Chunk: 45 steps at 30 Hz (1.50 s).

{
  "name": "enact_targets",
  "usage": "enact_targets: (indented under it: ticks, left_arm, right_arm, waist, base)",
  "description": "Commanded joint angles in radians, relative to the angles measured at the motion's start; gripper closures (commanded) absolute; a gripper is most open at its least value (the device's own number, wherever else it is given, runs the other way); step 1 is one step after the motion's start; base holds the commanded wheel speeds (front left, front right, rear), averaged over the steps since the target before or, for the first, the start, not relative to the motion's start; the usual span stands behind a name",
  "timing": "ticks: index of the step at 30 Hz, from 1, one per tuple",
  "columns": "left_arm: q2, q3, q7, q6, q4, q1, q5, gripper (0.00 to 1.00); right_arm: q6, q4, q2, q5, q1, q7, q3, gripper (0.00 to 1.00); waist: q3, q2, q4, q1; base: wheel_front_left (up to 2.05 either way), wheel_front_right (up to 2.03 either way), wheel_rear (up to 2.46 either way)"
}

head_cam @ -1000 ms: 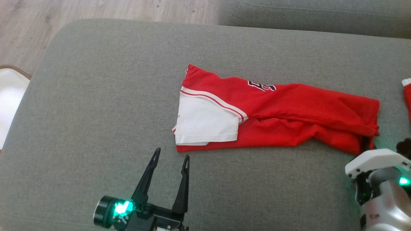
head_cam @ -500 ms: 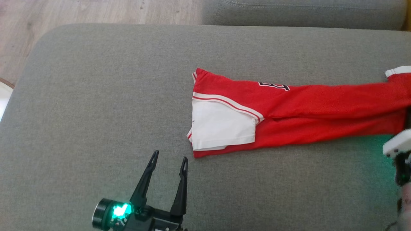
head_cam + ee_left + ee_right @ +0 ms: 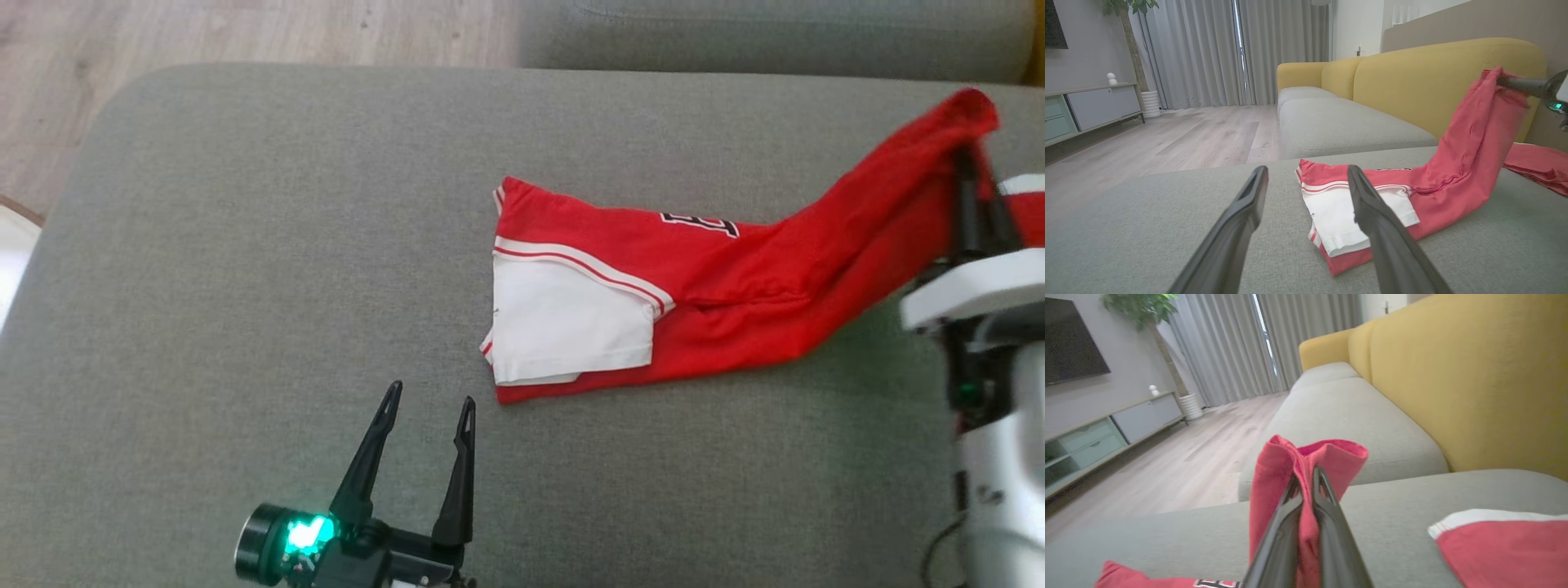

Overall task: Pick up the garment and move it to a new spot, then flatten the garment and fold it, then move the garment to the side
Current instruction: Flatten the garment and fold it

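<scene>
A red garment (image 3: 718, 294) with a white sleeve panel and dark lettering lies folded lengthwise on the grey cushion (image 3: 245, 245). Its right end is lifted off the cushion, pinched by my right gripper (image 3: 976, 167), which is shut on the red cloth (image 3: 1306, 473). The left wrist view shows that raised end (image 3: 1478, 134) hanging from the dark fingers (image 3: 1523, 85). My left gripper (image 3: 429, 402) stands open just in front of the white sleeve (image 3: 567, 322), touching nothing; its right finger crosses in front of the sleeve (image 3: 1347, 216) in its own view.
A second red piece with a white band (image 3: 1502, 539) lies on the cushion at the far right (image 3: 1024, 208). The yellow sofa back (image 3: 1433, 81) runs behind. Wooden floor (image 3: 245, 33) lies beyond the cushion's far left edge.
My right gripper has risen and carried the garment's right end up and toward the far side. The left end stays flat. The left gripper has held still.
</scene>
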Motion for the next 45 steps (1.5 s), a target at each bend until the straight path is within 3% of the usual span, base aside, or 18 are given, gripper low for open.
enact_targets:
  ticks: [1,9,17,26,27,28,29,34,40,45]
  left_arm:
    - [-0.012,0.033,-0.005,-0.002,-0.027,-0.019,0.008,0.0]
    - [-0.023,0.024,-0.005,-0.011,-0.02,-0.015,0.003,0.0]
    - [-0.029,0.028,-0.005,-0.018,-0.018,-0.013,-0.003,0.0]
    - [-0.034,0.024,-0.005,-0.021,-0.017,-0.021,-0.001,0.0]
    - [-0.034,0.025,-0.005,-0.021,-0.016,-0.023,0.0,0.0]
    - [-0.034,0.026,-0.005,-0.021,-0.016,-0.025,0.001,0.0]
    - [-0.034,0.028,-0.005,-0.021,-0.016,-0.026,0.001,0.0]
    - [-0.035,0.038,-0.005,-0.013,-0.021,-0.024,0.008,0.0]
    - [-0.036,0.067,-0.005,0.017,-0.026,-0.007,0.006,0.0]
    - [-0.036,0.102,-0.005,0.039,-0.017,0.021,-0.016,0.0]
  right_arm:
    - [-0.001,-0.084,0.02,0.006,-0.005,0.016,0.05,1.0]
    - [-0.001,-0.178,0.119,0.046,0.014,0.095,0.223,1.0]
    - [-0.001,-0.115,0.129,0.095,0.039,0.11,0.403,1.0]
    - [-0.001,-0.007,0.129,0.19,0.007,0.051,0.586,1.0]
    - [-0.001,0.005,0.129,0.203,0.001,0.043,0.604,0.93]
    - [-0.001,0.015,0.129,0.216,-0.005,0.032,0.618,0.07]
    - [-0.001,0.025,0.129,0.229,-0.009,0.019,0.631,0.0]
    - [-0.001,0.031,0.129,0.283,-0.013,-0.11,0.656,0.0]
    - [-0.001,0.035,0.128,0.213,0.028,-0.223,0.579,0.0]
    - [-0.001,-0.023,0.062,0.159,0.14,-0.25,0.509,0.0]
  waist:
    - [-0.012,0.0,0.011,-0.0001]
    - [-0.035,0.0,0.087,-0.0001]
    - [-0.02,0.0,0.16,-0.0001]
    - [-0.003,0.0,0.172,-0.0001]
    - [-0.002,0.0,0.17,-0.0001]
    - [-0.002,0.0,0.167,-0.0001]
    - [-0.002,0.0,0.164,-0.0001]
    - [-0.022,0.0,0.13,-0.0001]
    - [-0.069,0.0,0.063,-0.0001]
    - [-0.126,0.0,0.018,-0.0001]
  base:
    - [0.0,0.0,0.0]
    - [0.0,0.0,0.0]
    - [0.0,0.0,0.0]
    - [0.0,0.0,0.0]
    - [0.0,0.0,0.0]
    - [0.0,0.0,0.0]
    - [0.0,0.0,0.0]
    - [0.0,0.0,0.0]
    - [0.0,0.0,0.0]
    - [0.0,0.0,0.0]
